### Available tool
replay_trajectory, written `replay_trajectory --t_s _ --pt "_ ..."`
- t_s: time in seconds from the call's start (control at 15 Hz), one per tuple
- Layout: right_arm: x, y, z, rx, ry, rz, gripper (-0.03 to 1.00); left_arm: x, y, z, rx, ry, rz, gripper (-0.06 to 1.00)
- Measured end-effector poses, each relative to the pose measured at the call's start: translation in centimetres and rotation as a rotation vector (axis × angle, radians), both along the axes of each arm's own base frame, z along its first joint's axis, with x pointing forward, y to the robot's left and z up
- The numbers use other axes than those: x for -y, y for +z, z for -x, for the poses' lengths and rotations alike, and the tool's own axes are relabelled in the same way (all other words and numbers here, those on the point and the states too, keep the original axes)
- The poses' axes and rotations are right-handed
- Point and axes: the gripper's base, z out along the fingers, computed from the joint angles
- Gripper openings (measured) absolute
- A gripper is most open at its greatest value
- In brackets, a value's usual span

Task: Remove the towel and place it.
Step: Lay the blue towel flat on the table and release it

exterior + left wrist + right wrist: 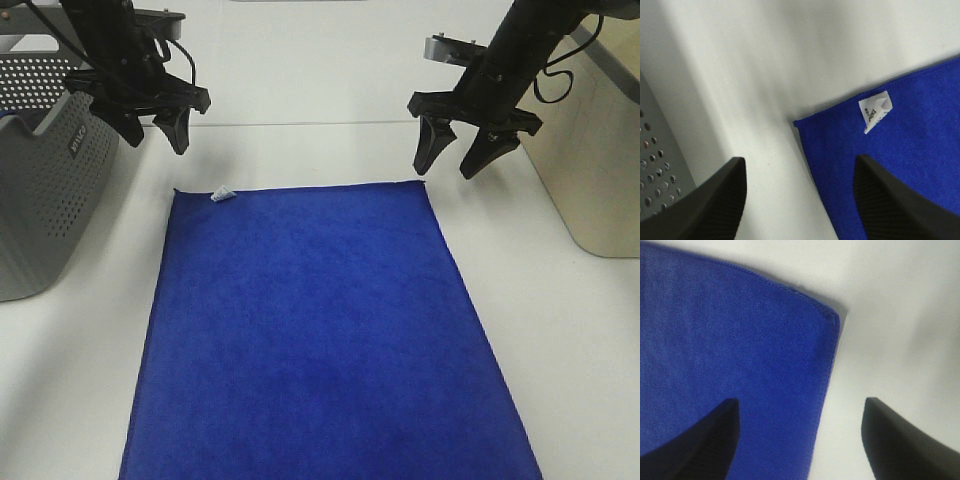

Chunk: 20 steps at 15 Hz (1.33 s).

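Towel [320, 330] lies flat, near end cut off from view; left gripper [157, 143] and right gripper [445, 172] hang open, empty.

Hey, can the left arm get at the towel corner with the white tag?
Probably yes. The left gripper hangs open near the towel's tagged corner; the white tag lies uncovered, and the grey basket stands aside.

Unreadable print on white tag [875, 111] of towel [320, 340], label [78, 146] of basket [40, 230]
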Motion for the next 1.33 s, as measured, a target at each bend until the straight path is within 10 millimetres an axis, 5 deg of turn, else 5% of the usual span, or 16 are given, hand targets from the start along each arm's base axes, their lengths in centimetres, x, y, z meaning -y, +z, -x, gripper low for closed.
replay_trajectory --t_s 0.47,0.93,1.33 --pt "0.0 0.0 -0.1 0.009 0.004 0.0 0.68 1.7 2.0 -0.8 0.077 0.002 0.073 0.59" --pt "0.1 0.0 -0.2 0.024 0.016 0.01 0.68 2.5 -1.6 -1.1 0.003 -0.002 0.088 0.59" --pt "0.1 -1.1 -0.1 -0.01 0.027 0.016 0.68 2.4 -2.6 -1.0 -0.022 -0.006 0.086 0.59"
